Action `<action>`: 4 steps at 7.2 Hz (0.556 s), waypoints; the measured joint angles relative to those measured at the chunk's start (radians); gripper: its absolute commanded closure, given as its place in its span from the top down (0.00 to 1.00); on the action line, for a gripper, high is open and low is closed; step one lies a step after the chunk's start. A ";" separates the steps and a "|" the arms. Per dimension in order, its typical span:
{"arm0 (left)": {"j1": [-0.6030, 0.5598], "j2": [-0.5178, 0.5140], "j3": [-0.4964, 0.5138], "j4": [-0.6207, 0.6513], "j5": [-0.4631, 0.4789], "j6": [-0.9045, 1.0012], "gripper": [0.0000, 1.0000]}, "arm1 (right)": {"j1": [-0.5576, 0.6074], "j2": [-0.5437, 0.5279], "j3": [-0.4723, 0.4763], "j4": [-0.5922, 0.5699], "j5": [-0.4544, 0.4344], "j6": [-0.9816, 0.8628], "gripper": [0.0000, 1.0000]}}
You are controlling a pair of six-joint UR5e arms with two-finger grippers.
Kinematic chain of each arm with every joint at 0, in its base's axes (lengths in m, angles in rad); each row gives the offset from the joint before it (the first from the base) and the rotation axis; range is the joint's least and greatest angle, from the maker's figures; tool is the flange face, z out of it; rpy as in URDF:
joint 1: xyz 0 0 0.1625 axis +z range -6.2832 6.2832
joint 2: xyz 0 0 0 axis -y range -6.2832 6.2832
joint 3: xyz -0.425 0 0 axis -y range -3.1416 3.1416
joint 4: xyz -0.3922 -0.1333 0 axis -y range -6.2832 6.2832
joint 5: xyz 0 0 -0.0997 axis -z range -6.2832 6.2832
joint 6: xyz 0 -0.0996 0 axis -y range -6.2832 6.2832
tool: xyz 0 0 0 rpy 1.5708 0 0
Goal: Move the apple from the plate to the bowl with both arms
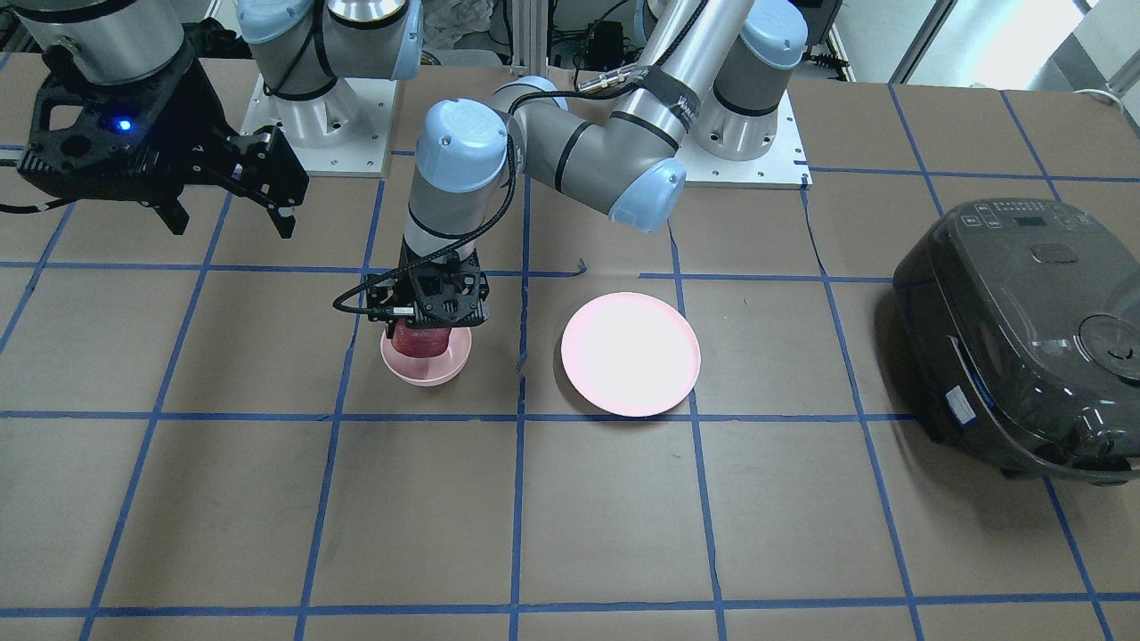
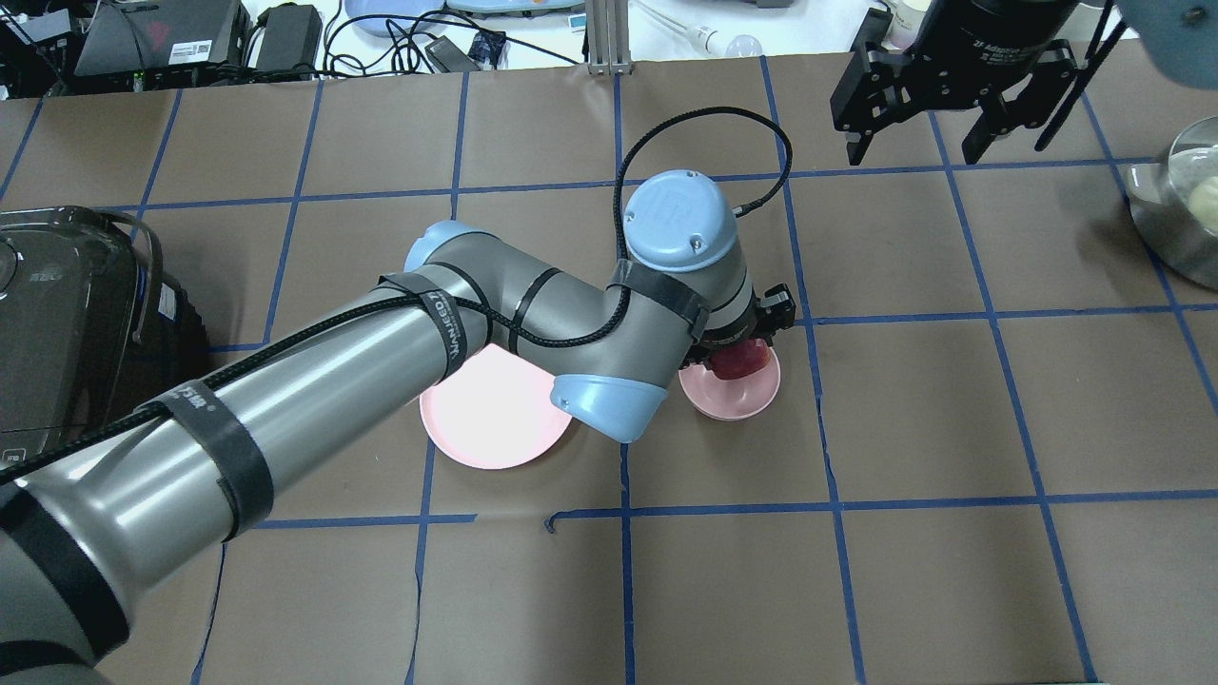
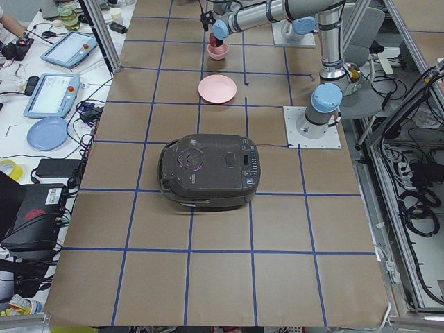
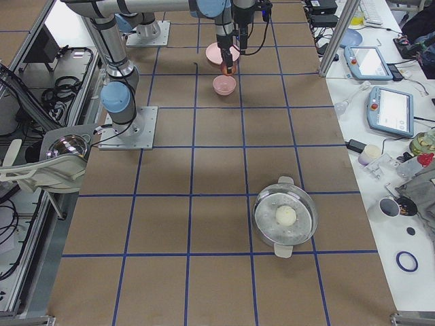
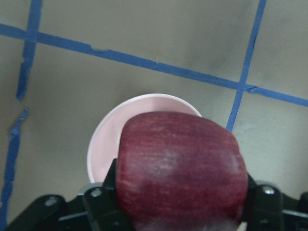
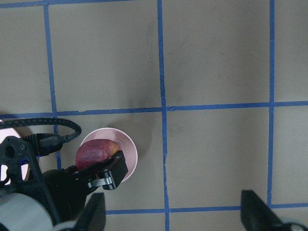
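Observation:
My left gripper [image 1: 426, 331] is shut on the dark red apple [image 1: 417, 342] and holds it just above the small pink bowl [image 1: 429, 369]. In the left wrist view the apple [image 5: 180, 168] sits between the black fingers with the bowl [image 5: 107, 144] below it. From overhead the apple [image 2: 742, 360] hangs over the bowl [image 2: 737, 398]. The wide pink plate [image 1: 631, 353] lies bare beside the bowl, and overhead it [image 2: 490, 414] is partly under my left arm. My right gripper [image 1: 232, 223] is open and empty, raised high; it also shows overhead [image 2: 913, 152].
A dark rice cooker [image 1: 1024, 338] stands at the table end on my left, past the plate. A metal pot [image 2: 1180, 200] with a pale ball in it sits far on my right. Blue tape lines grid the brown table [image 1: 570, 516].

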 measured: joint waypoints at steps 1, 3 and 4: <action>-0.013 -0.018 0.003 0.004 0.012 -0.002 0.66 | 0.000 0.000 -0.002 0.002 -0.001 -0.001 1.00; -0.023 -0.026 -0.003 0.004 0.041 0.005 0.91 | 0.003 -0.001 -0.001 0.001 0.001 -0.001 1.00; -0.023 -0.026 -0.007 0.001 0.068 0.007 0.92 | 0.003 -0.001 0.000 -0.003 0.003 -0.002 1.00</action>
